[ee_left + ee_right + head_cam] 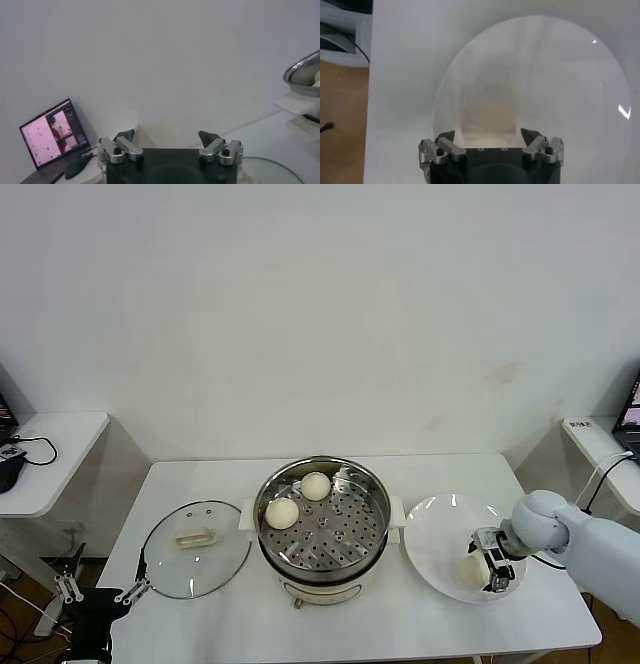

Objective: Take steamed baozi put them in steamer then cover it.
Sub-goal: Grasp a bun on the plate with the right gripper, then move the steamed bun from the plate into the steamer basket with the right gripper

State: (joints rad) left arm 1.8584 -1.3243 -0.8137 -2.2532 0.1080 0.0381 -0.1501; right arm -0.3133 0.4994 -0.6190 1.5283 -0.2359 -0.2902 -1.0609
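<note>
Two baozi in steamer, one on plate

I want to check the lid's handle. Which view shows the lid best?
The head view: the whole lid lies flat left of the steamer, handle up. The left wrist view catches only an edge; the right wrist view shows none.

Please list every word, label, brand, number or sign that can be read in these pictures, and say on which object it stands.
No text can be read.
Small white sign on the side table to the right: dark characters, too small to read.
Laptop screen: pink windows, text too blurred to read.
Steamer, cover, plate: no markings visible.
</note>
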